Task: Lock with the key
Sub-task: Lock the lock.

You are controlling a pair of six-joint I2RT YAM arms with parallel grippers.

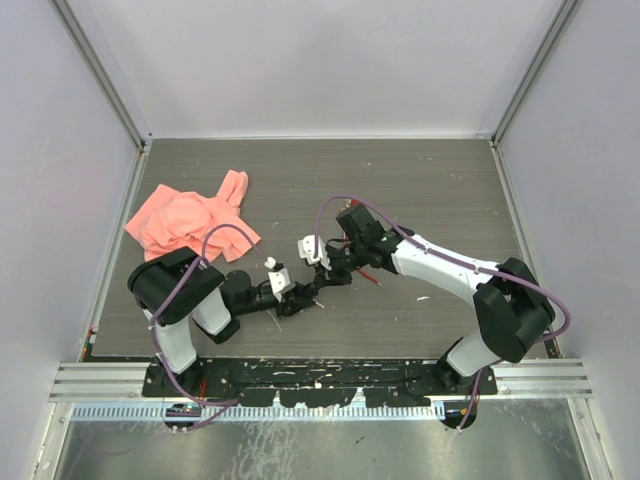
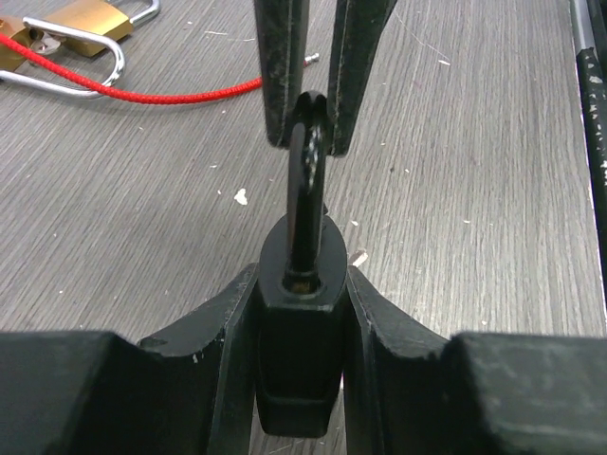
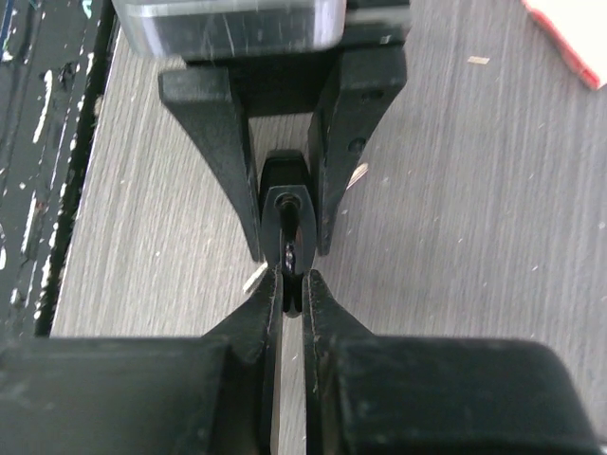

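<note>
A matte black padlock [image 2: 299, 351] sits near the middle of the counter [image 2: 493, 237], pinched in the left claw [image 2: 301, 294]. The right claw [image 3: 292, 284] is closed on the padlock's shackle. Only the left wrist view shows brass padlocks [image 2: 85, 24] on a red cord [image 2: 161, 95], and only the overhead view the whole pink cloth [image 1: 185, 220]

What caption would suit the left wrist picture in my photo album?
Left gripper clamps a black lock while the right gripper pinches its shackle; brass padlocks lie behind.
</note>
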